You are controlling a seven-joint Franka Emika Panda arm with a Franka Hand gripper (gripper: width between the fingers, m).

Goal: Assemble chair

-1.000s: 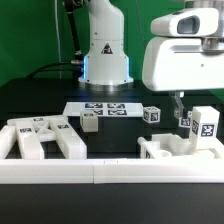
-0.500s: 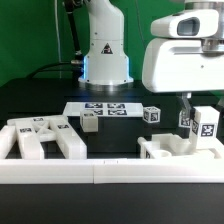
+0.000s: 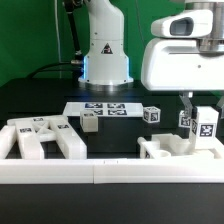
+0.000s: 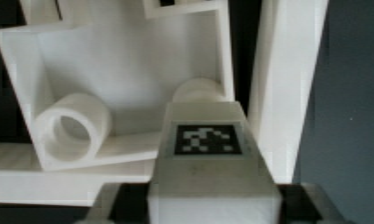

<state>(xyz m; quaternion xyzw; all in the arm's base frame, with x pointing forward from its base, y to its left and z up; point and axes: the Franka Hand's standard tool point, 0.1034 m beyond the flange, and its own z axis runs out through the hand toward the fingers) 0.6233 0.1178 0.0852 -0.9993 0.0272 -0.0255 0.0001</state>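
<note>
While the pincer [image 4: 205, 198] clamps a tagged white post [image 4: 205, 110], chair part [image 4: 95, 70] just beside, border rail [image 3: 100, 172] near; bare table [image 3: 120, 135] beyond

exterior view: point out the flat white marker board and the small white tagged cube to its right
marker board [image 3: 98, 107], exterior view, tagged top face
small white tagged cube [image 3: 152, 115], exterior view, front tag

Nothing you can read.
Only coded square tags on chair parts [image 3: 205, 125] and marker board [image 3: 103, 108]; triangle sign on robot base [image 3: 104, 50] at 12 o'clock.
</note>
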